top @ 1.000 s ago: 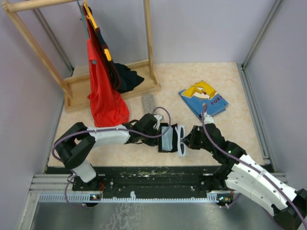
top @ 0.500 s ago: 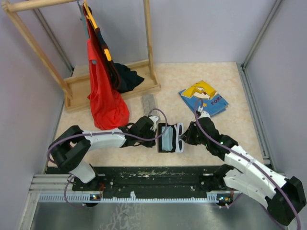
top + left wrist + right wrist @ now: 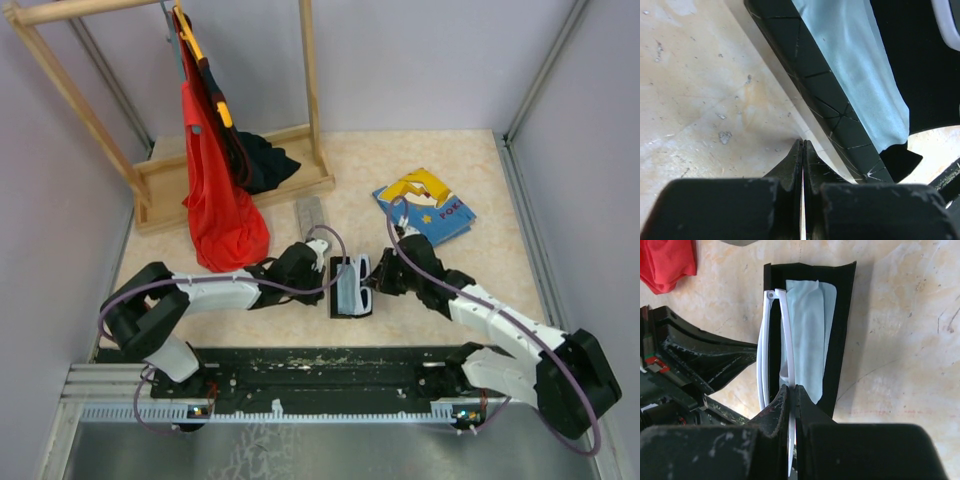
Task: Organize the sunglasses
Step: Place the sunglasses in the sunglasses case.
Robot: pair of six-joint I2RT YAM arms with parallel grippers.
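Flanking case point(image 3: 334, 300): left arm point(image 3: 225, 288), right arm point(image 3: 490, 315); tabletop point(image 3: 360, 170) behind free.

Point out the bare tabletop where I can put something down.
Free: the far stretch between the wooden rack and the book; the strip between the book and the right rail. Crowded: the centre, where the left gripper and right gripper meet at the open black case and white sunglasses.

This is a robotics lab test cell: plain grey-lilac wall panels point(image 3: 60, 200) held in silver aluminium posts point(image 3: 545, 70) box in a beige marbled tabletop point(image 3: 350, 180), with a black mounting plate point(image 3: 330, 370) at six o'clock. Staged props stand inside: a pale wooden clothes rack point(image 3: 310, 90) at ten o'clock and a blue picture book point(image 3: 425, 205) at one o'clock.
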